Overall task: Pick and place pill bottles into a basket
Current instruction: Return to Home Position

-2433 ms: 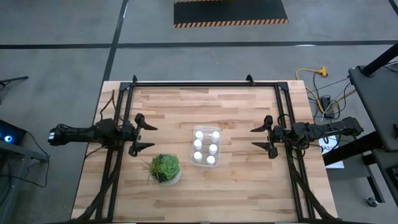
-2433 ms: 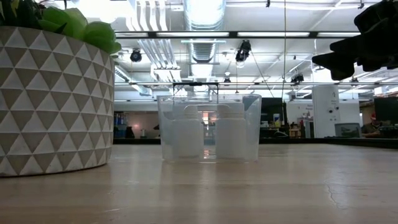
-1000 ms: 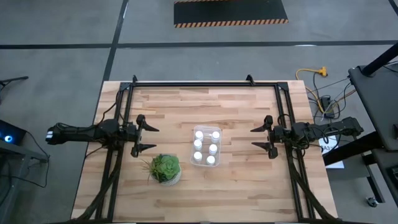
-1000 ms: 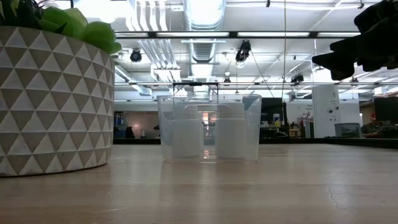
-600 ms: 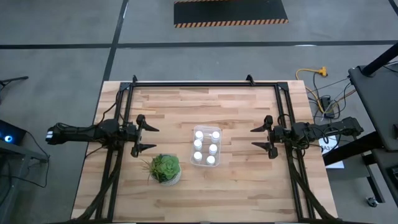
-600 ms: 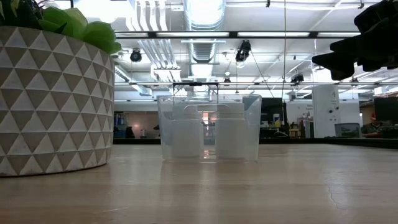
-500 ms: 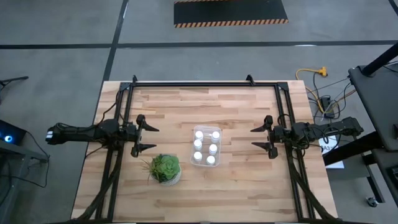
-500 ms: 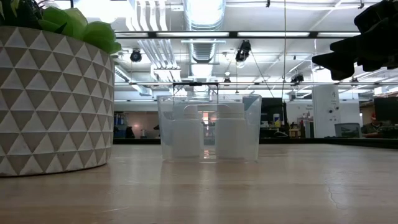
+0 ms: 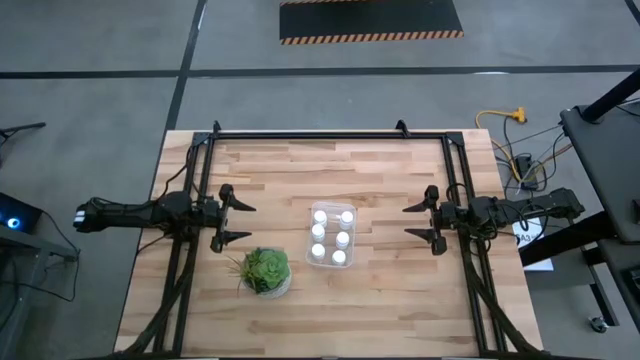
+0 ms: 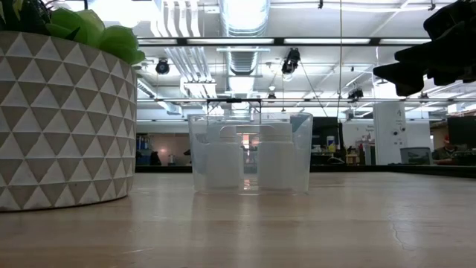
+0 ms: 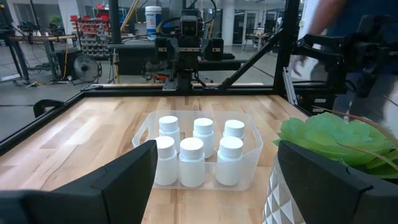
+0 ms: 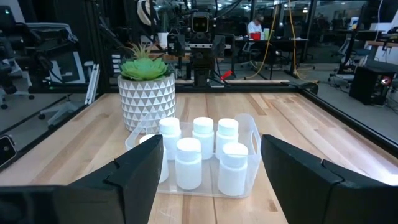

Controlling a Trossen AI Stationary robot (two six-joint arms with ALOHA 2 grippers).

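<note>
Wooden table [image 9: 380, 170]: six pill bottles [image 9: 318, 231] stand upright inside the basket [image 9: 334, 205], left gripper [image 9: 246, 220] and right gripper [image 9: 407, 222] spread open and empty, well apart from the basket on either side, so retract your arms straight back, minding the potted plant [image 9: 266, 270] near the basket.

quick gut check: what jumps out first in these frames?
Six white pill bottles stand in two rows of three inside the clear basket, near the middle of the table. A green potted plant sits close beside the basket on the left arm's side. The left gripper and right gripper hang open and empty, well apart from the basket on either side.
</note>
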